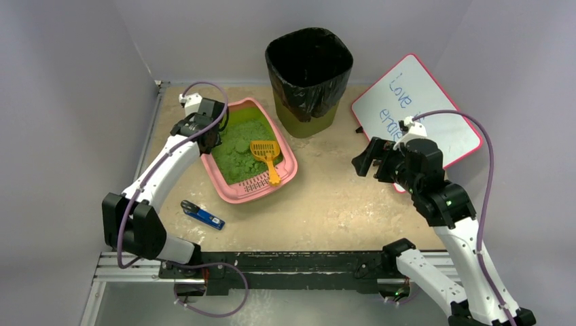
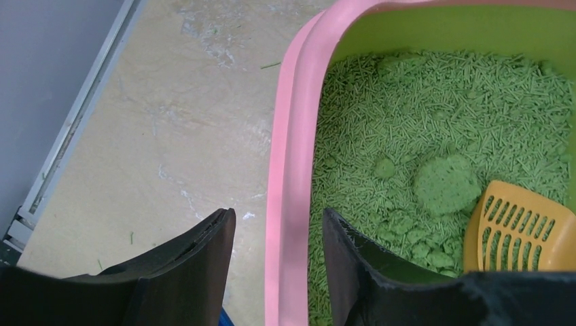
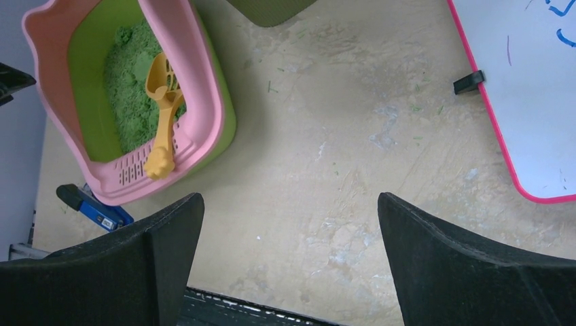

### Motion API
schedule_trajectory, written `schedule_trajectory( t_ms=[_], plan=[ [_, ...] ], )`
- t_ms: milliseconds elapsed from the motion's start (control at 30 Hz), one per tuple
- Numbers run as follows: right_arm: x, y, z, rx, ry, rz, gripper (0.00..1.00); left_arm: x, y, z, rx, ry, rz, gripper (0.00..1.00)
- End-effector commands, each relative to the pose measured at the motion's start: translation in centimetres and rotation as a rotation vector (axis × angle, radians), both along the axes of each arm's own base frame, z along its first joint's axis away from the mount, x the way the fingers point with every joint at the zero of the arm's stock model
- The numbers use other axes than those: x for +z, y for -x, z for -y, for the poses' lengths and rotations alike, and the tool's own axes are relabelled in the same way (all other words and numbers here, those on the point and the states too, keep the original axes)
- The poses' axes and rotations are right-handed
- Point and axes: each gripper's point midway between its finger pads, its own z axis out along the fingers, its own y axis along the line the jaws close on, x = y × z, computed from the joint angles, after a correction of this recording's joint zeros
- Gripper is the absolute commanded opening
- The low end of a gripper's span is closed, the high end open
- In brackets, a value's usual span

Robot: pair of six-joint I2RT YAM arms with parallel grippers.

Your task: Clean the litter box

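Observation:
The pink litter box [image 1: 253, 192] sits at the back left of the table, filled with green litter [image 2: 421, 115] that holds round clumps [image 2: 445, 183]. An orange slotted scoop [image 1: 266, 155] lies in it, handle resting on the grate lip. My left gripper [image 1: 212, 144] straddles the box's left rim [image 2: 289, 170]. One finger is outside over the table and the other is over the litter, with a small gap on each side of the rim. My right gripper [image 1: 363, 163] hovers wide open over bare table at the right [image 3: 291, 200], holding nothing.
A tall olive bin with a black bag [image 1: 309, 75] stands just right of the box's back end. A pink-framed whiteboard [image 1: 421, 109] leans at the back right. A blue and black tool [image 1: 202, 215] lies near the box's front left corner. A wall runs along the table's left edge.

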Motion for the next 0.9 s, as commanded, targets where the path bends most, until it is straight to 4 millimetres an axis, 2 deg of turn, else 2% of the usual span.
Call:
schedule_trajectory(
  t_ms=[0, 200, 367, 467, 633, 733, 867],
  plan=[
    [1.4, -0.2, -0.4, 0.028, -0.021, 0.052, 0.99, -0.2, -2.2, -0.5, 0.035, 0.045, 0.059, 0.49],
    [1.0, -0.4, -0.8, 0.043, -0.025, 0.047, 0.99, -3.3, -2.4, -0.4, 0.011, 0.051, -0.017, 0.43],
    [2.6, -0.4, -0.9, 0.054, -0.043, 0.112, 0.99, -4.9, -1.7, -0.2, -0.023, 0.046, -0.081, 0.33],
    [3.4, -0.3, -0.9, 0.057, -0.052, 0.152, 0.99, -5.7, -0.7, -0.1, -0.043, 0.039, -0.13, 0.23],
    [2.2, -0.4, 1.0, -0.03, 0.013, 0.105, 0.97, -7.2, 1.4, 0.7, -0.07, 0.031, -0.226, 0.16],
    [1.5, -0.4, 1.1, -0.045, 0.017, 0.081, 0.97, -7.7, 2.2, 1.8, -0.102, 0.039, -0.259, 0.13],
    [1.9, -0.6, 0.9, -0.042, 0.008, 0.091, 0.96, -7.7, 3.4, 2.8, -0.131, 0.042, -0.284, 0.08]
  ],
)
